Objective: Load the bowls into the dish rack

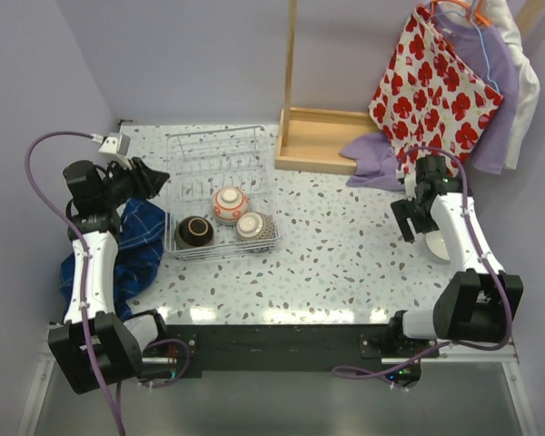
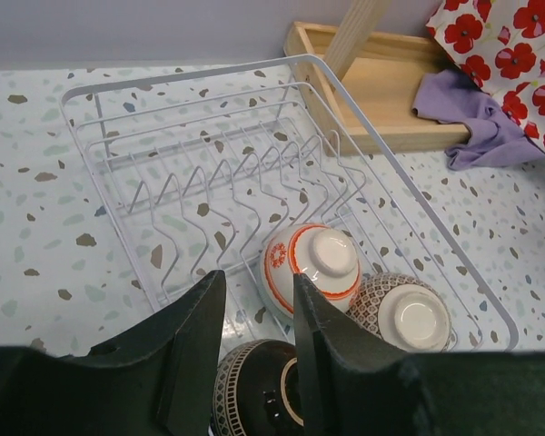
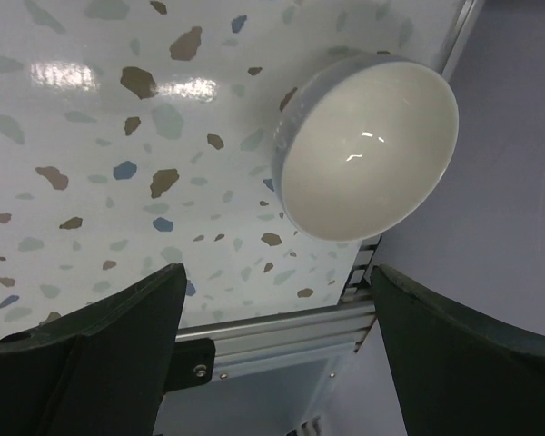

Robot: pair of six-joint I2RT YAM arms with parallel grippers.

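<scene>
Seen from above, three small bowls (image 1: 229, 205) sit in the near end of a white wire dish rack (image 1: 213, 134) on the speckled counter (image 1: 345, 250). At the left wrist, the left end effector (image 2: 259, 291), narrowly parted and empty, hovers at the rack's left edge. The right end effector (image 3: 272, 291), spread wide, has a plain white bowl (image 3: 368, 150) just ahead at the counter's edge.

Table (image 1: 345, 259): pale top with coloured speckles; in my overhead view it runs from the arm bases to the back wall.
Dish rack (image 1: 209, 159): white wire, standing flat on the top, left of centre.
Wooden box (image 1: 313, 136): shallow, at the far edge, just right of the rack.
Purple cloth (image 1: 374, 165): spills from the box's right end onto the top.
Blue cloth (image 1: 132, 241): crumpled beside the rack's left side, at the left edge.
White bowl (image 1: 436, 243): mouth up at the right edge, well apart from the rack.
</scene>
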